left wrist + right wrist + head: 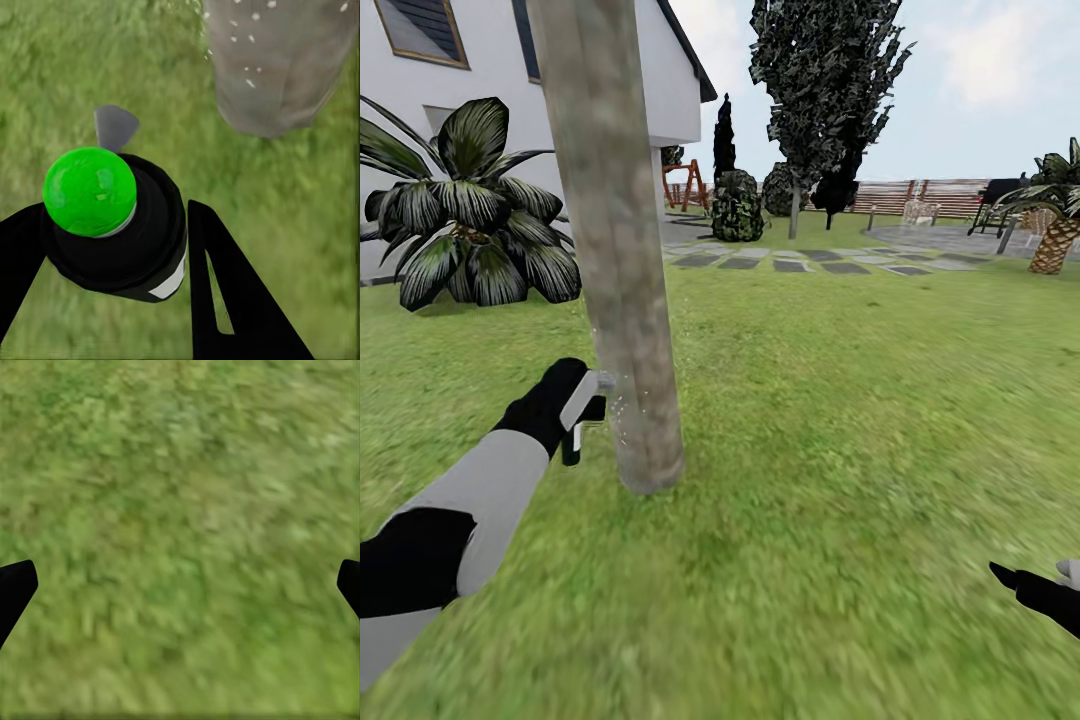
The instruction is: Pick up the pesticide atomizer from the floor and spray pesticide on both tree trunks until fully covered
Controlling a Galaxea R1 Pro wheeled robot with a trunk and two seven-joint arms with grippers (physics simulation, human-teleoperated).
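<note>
One tree's thick pale trunk (622, 250) rises from the lawn just ahead and left of centre. My left gripper (565, 402) is shut on the pesticide atomizer (584, 404), its nozzle pointing at the trunk's lower part from the left, almost touching. Whitish pesticide speckles (624, 408) dot the bark there. In the left wrist view the atomizer (90, 191) shows a green cap on a black body between my black fingers (232, 300), with the speckled trunk (277, 67) beyond. My right gripper (1040, 590) hangs open over bare grass at the lower right; its fingertips (13, 589) stand wide apart.
A broad-leaved plant (470, 210) grows left of the trunk by the white house (660, 80). Stepping stones (810, 265), dark thin trees (825, 90), a slatted fence (920, 195) and a small palm (1055, 240) lie far ahead. Open lawn (840, 450) spreads to the right.
</note>
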